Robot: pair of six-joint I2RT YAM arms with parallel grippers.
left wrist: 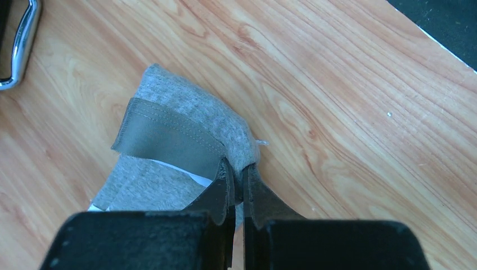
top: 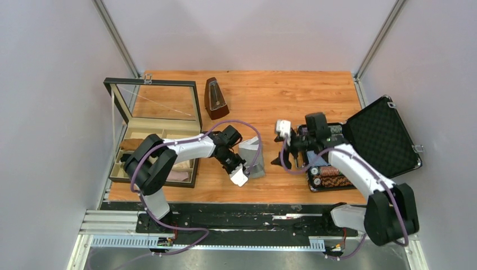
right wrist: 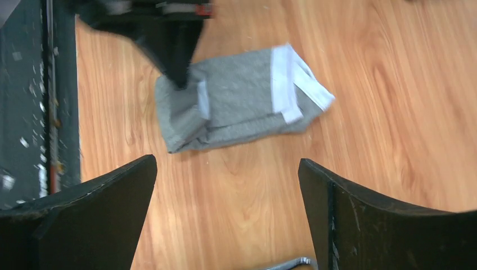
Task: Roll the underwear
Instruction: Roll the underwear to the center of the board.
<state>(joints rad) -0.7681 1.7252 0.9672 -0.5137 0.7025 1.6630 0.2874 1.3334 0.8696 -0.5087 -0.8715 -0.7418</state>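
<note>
A: Where's the garment?
B: The grey soft-fabric boxer briefs with white edge trim [right wrist: 242, 107] are folded into a compact bundle. They lie flat on the light wooden tabletop [top: 281, 95], mid-table toward the near edge, between the two arms.
A: Who has it?
B: The left gripper [left wrist: 239, 174]. Its fingers are pressed together, pinching the waistband end of the bundle, and the band is folded over on top there. The white trim sits at the opposite end.
A: Other hand?
B: On the right gripper [right wrist: 226, 163] the jaws are spread wide with nothing between them. It is over bare wood just beside the bundle, not touching it.
A: Surroundings?
B: A dark brown pyramid-shaped metronome [top: 215, 98] stands upright at the back, well apart. A black-framed box with a glass lid [top: 154, 140] is on the left with its lid raised, beige and pinkish cloth rolls [top: 181, 176] inside. A black foam-lined case [top: 382, 135] lies open on the right, by the right arm.
</note>
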